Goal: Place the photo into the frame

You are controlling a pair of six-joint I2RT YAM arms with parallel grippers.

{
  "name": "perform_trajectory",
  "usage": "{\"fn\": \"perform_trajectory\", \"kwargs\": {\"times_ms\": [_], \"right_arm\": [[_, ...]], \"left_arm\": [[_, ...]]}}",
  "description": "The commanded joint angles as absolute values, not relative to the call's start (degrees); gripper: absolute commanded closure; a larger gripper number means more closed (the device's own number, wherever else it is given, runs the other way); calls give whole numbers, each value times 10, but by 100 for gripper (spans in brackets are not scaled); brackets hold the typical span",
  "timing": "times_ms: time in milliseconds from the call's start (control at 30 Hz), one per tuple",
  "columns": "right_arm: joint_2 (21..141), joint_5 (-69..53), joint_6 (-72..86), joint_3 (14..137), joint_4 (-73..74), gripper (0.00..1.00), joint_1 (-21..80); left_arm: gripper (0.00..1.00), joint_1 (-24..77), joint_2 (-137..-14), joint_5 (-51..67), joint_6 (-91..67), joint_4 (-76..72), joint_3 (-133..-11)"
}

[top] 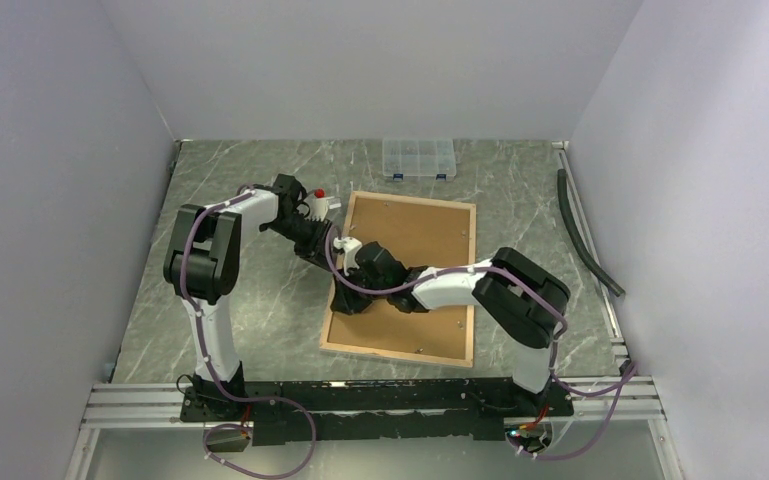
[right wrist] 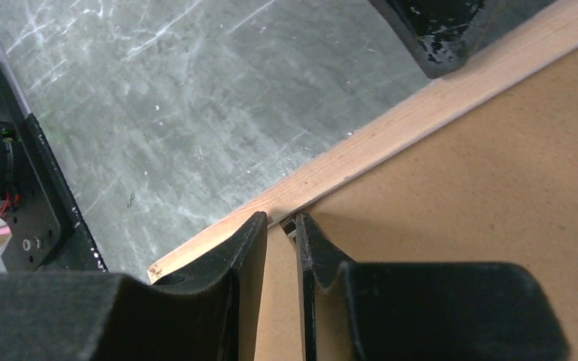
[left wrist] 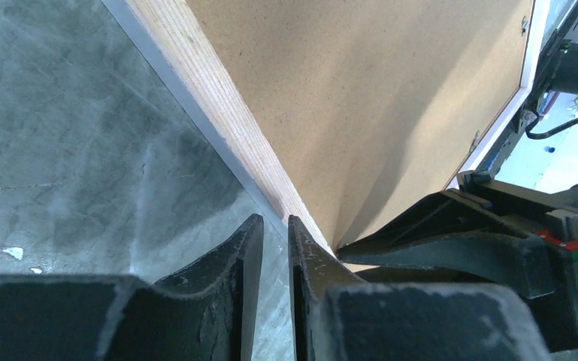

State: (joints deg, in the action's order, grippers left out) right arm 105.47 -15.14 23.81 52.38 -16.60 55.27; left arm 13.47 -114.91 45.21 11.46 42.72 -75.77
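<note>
both arms bend low to the left rail of the frame (top: 400, 351), which lies back-up on the surface (top: 260, 300). left tool (left wrist: 274, 226) is a slit apart and empty at the rail's outer edge. right tool (right wrist: 282, 222) is a slit apart at the inner edge; cannot tell if it grips.

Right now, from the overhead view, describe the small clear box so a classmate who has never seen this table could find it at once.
Start at the green marbled table and go to its far edge. Just beyond the far side of the brown-backed frame lies the clear compartment box. It is see-through and split into small cells, while the frame is large, brown and wood-edged.
</note>
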Motion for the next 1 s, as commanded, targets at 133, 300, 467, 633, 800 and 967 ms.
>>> {"fn": "perform_trajectory", "kwargs": {"times_ms": [133, 300, 467, 633, 800, 967], "right_arm": [[1078, -191, 232, 557, -173, 76, 552], [1076, -181, 229, 557, -167, 77, 552], [1050, -161, 224, 563, -156, 76, 531], [1000, -158, 231, 564, -165, 68, 484], [979, -152, 281, 540, -200, 56, 424], [994, -143, 349, 526, -248, 41, 372]], "left_arm": [[76, 137, -1147, 465, 112, 423, -756], [77, 138, -1146, 464, 111, 422, -756], [77, 138, -1146, 461, 110, 422, -759], [77, 138, -1140, 461, 109, 422, -764], [78, 137, -1142, 463, 95, 411, -770], [77, 132, -1148, 463, 69, 390, -782]]}}
